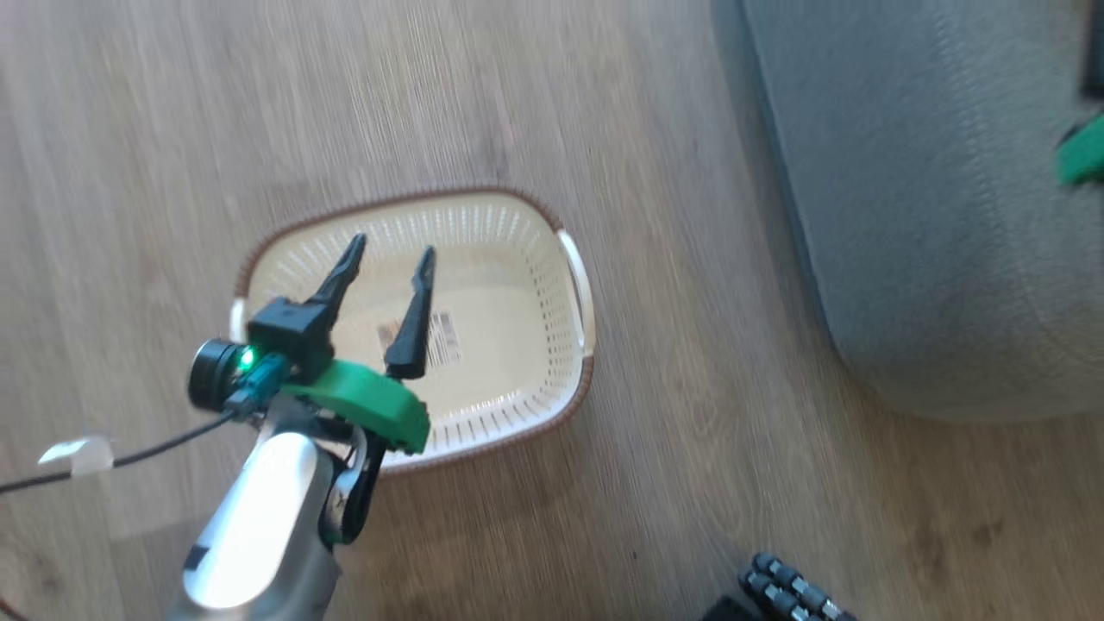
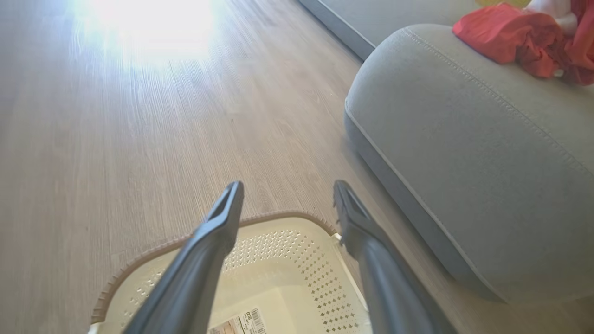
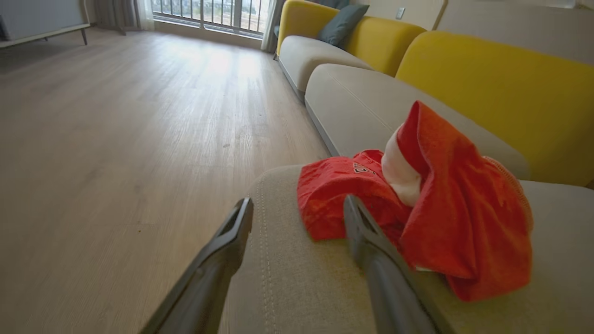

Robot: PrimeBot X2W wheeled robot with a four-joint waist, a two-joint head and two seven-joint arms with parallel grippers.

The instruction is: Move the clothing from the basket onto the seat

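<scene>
Wood floor (image 1: 690,483) with basket (image 1: 552,285) under spread-fingered left gripper (image 1: 392,245); toward two o'clock, seat (image 1: 931,216) bearing heaped clothing (image 3: 417,208) by right gripper (image 3: 297,202), likewise spread wide.

Label sticker (image 1: 444,335) on basket (image 1: 517,216) floor: showing barcode bars, small print blurring beyond reading; lying partly behind one finger (image 1: 412,321) of left gripper (image 1: 391,248).
Lettering (image 3: 359,168) on clothing (image 3: 464,222): sitting just beyond tip of one right gripper (image 3: 297,201) finger, creasing out of legibility.
</scene>
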